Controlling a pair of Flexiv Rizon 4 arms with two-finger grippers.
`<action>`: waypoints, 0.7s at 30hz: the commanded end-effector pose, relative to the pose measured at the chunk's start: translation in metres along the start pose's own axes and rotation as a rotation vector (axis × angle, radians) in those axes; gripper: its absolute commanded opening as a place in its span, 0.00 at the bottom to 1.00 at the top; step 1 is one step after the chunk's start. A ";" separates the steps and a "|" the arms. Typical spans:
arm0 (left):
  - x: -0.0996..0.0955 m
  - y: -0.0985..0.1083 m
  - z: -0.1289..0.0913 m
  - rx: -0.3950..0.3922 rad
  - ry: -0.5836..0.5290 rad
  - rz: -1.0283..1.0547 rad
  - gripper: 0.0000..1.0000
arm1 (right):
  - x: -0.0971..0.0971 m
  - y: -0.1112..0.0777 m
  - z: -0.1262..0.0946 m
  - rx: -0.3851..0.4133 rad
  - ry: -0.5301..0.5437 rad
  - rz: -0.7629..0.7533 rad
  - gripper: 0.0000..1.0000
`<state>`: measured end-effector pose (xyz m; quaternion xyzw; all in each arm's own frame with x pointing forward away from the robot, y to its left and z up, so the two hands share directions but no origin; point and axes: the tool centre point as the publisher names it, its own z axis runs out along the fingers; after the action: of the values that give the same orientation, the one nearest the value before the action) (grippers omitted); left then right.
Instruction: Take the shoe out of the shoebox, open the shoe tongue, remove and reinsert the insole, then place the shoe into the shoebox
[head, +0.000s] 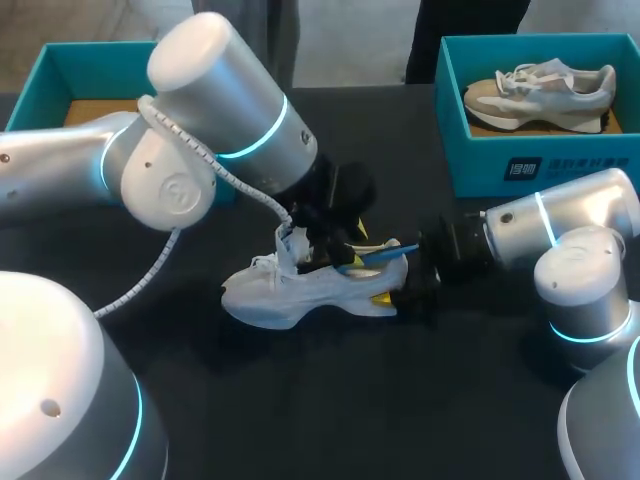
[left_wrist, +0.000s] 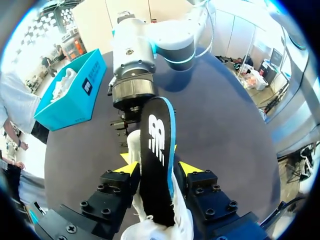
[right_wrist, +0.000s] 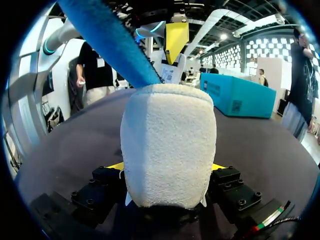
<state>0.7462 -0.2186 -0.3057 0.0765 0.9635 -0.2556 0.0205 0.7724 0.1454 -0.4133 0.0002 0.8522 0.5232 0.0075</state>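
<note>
A white shoe (head: 290, 295) stands upright on the dark table, toe toward my left arm. My right gripper (head: 405, 290) is shut on its heel; in the right wrist view the fuzzy heel (right_wrist: 167, 150) fills the space between the yellow tips (right_wrist: 167, 167). A black insole with a blue edge (head: 385, 253) sticks out of the shoe's opening. My left gripper (left_wrist: 157, 167) reaches down from above and is shut on this insole (left_wrist: 157, 145), with the white collar (left_wrist: 134, 145) beside it. The insole's blue edge (right_wrist: 107, 40) rises over the heel.
A teal shoebox (head: 540, 160) at the back right holds a beige shoe (head: 545, 90). Another teal box (head: 60, 70) stands at the back left, partly behind my left arm. Bare dark table lies in front of the shoe.
</note>
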 end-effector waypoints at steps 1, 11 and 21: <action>0.007 0.006 0.008 0.024 -0.047 -0.007 0.48 | 0.000 0.001 0.000 0.003 -0.001 0.000 0.00; 0.008 0.008 0.019 0.026 -0.131 -0.013 0.50 | 0.000 0.001 0.000 0.003 -0.001 0.000 0.00; 0.000 0.010 0.028 0.027 -0.147 -0.035 0.49 | 0.000 0.001 0.000 0.003 -0.001 0.000 0.00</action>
<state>0.7461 -0.2200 -0.3303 0.0424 0.9572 -0.2736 0.0847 0.7724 0.1454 -0.4133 0.0002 0.8522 0.5232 0.0075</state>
